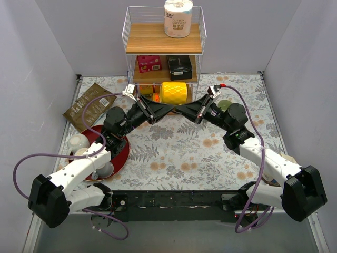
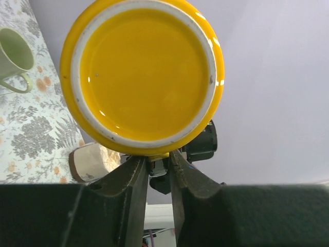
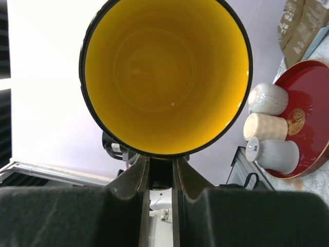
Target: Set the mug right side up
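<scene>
The yellow mug (image 1: 174, 93) hangs on its side in the air in front of the wire shelf. The left wrist view shows its glazed base (image 2: 141, 72). The right wrist view looks into its open mouth with a black rim (image 3: 164, 72). My left gripper (image 1: 164, 108) comes from the left, and its tips are closed on a yellow part under the mug's base end (image 2: 158, 157). My right gripper (image 1: 181, 110) comes from the right, with its narrow jaws pressed up under the rim (image 3: 161, 164). Both meet beneath the mug.
A wire shelf (image 1: 163, 37) with boxes and a paper roll (image 1: 178, 18) stands at the back. A red tray (image 1: 122, 150) with several pale cups is at the left, a brown pouch (image 1: 87, 105) behind it. A green mug (image 2: 13, 56) sits on the floral cloth.
</scene>
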Controlling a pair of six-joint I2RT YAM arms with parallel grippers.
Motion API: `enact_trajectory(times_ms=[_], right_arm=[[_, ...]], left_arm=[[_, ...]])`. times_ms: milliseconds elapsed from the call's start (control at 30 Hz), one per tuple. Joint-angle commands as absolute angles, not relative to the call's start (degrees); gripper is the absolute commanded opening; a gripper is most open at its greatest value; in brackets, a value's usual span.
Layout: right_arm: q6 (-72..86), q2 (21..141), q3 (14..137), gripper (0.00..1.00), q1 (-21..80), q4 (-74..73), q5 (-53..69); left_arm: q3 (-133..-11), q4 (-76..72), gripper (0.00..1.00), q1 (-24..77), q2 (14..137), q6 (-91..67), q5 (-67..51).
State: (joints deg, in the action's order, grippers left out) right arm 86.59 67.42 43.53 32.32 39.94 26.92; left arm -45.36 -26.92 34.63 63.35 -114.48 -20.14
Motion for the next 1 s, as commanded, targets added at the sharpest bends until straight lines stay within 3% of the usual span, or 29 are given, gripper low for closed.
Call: enact_trajectory(times_ms=[0,133,333,533,700,967], right_arm=[[82.7,65.5,44.5,0.01,32.8,39.7,24.6],[81.0,64.2,44.2,0.01,32.6,37.0,22.9],[78.7,62.5,42.9,0.01,30.8,31.7,22.6],[66.0,57.5,43.4,0.01,25.3,12.8,20.0],[53.9,52.5,45.7,0.01,17.9,-4.3,15.5],[30.1,51.9,55.0,0.01,9.4,-26.7,-6.0]], left_arm=[[-47.2,-25.3,0.29,35.9,62.3,-115.5,-19.9],[-47.9,-20.1,0.51,35.9,62.1,-113.6,-18.6],[-48.9,-12.5,0.73,35.9,62.2,-111.5,-16.4],[-52.5,2.3,0.97,35.9,62.1,-105.2,-11.2],[-53.0,9.0,0.98,35.8,59.9,-102.0,-7.1],[-54.3,13.7,0.98,35.8,61.2,-100.4,-5.3]])
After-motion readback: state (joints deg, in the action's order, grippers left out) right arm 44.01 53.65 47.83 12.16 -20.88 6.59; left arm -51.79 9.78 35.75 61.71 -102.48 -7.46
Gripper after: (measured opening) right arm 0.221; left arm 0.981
